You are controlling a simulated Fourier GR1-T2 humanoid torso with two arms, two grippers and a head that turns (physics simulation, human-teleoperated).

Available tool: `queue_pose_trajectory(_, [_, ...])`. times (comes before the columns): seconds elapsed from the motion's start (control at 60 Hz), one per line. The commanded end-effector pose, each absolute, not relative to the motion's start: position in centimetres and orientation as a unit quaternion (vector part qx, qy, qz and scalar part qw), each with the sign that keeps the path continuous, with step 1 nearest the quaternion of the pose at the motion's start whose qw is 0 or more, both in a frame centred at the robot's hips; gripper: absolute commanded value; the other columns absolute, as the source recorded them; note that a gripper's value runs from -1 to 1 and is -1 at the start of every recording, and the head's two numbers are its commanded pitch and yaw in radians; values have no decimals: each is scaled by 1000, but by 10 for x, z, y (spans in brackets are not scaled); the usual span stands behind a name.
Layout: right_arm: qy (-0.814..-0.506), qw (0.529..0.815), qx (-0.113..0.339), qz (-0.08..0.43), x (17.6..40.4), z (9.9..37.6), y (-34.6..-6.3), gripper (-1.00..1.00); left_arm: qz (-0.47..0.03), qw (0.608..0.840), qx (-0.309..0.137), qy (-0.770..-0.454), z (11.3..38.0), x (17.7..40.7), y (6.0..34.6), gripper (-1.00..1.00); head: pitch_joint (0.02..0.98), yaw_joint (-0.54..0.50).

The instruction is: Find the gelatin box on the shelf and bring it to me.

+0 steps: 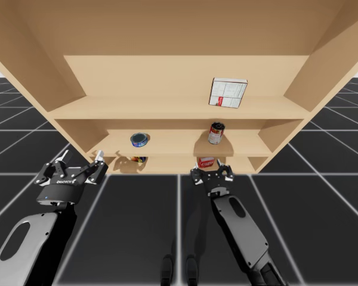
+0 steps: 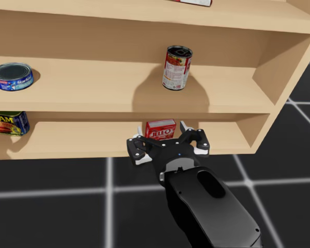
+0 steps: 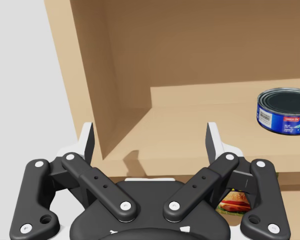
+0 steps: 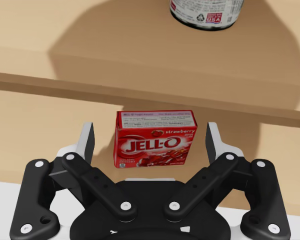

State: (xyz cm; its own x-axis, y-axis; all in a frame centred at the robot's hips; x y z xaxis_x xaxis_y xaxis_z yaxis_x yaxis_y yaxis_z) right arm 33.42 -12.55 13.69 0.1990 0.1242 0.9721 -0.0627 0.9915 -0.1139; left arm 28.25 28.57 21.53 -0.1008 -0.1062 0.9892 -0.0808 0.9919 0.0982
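The red gelatin box (image 1: 206,161) (image 2: 160,129) stands upright on the bottom board of the wooden shelf (image 1: 167,108). My right gripper (image 1: 212,170) (image 2: 168,140) is open just in front of it. In the right wrist view the box (image 4: 155,138) faces me in line with the gap of the right gripper (image 4: 150,135), and neither finger touches it. My left gripper (image 1: 81,158) (image 3: 150,135) is open and holds nothing, at the shelf's left end near the side wall.
A red-and-white can (image 1: 216,133) (image 2: 176,67) stands on the middle board above the gelatin box. A flat blue can (image 1: 139,139) (image 3: 284,111) lies further left, with a blue rectangular tin (image 2: 8,123) below it. A white-and-red box (image 1: 228,93) is on the top board.
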Motion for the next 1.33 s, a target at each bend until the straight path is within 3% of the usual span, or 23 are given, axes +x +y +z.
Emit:
queue_pose_trajectory(0.017, [-614,787,-26,55,351,127,-129,-1000,-9,667,64,-742,215,282,286,-1000,733,-178])
queue_pose_trajectory(0.2, [-595,802,-9,47,362,115,-131,-1000,-9,666,62,-743,216,282,286,-1000,735,-176])
queue_pose_trajectory(0.467, [-621,780,-35,75,366,108,-129,-1000,-10,666,61,-744,216,282,286,-1000,732,-182])
queue_pose_trajectory(0.5, [-625,776,-41,76,366,107,-129,-742,-10,666,61,-743,215,283,286,-1000,732,-183])
queue_pose_trajectory(0.517, [-629,772,-47,77,366,106,-128,-145,-10,666,61,-743,215,283,286,-1000,732,-183])
queue_pose_trajectory(0.533, [-630,772,-47,78,366,106,-129,138,-10,666,61,-743,215,283,286,-1000,731,-183])
queue_pose_trajectory(0.55, [-627,774,-43,74,366,106,-129,718,-10,667,60,-743,215,283,286,-1000,732,-184])
queue_pose_trajectory(0.567, [-627,775,-45,72,366,106,-129,849,-10,667,60,-743,215,283,286,-1000,731,-185])
queue_pose_trajectory(0.633, [-628,774,-49,69,366,105,-131,970,-10,667,60,-743,215,283,286,-1000,730,-186])
queue_pose_trajectory(0.817, [-636,767,-67,56,361,114,-141,1000,-11,668,59,-742,215,283,286,-1000,725,-189])
queue_pose_trajectory(1.0, [-653,750,-84,66,339,134,-151,990,-10,669,60,-741,215,283,286,-1000,714,-194])
queue_pose_trajectory(1.333, [-672,727,-77,119,267,154,-158,1000,-10,670,60,-740,215,283,286,-1000,708,-193])
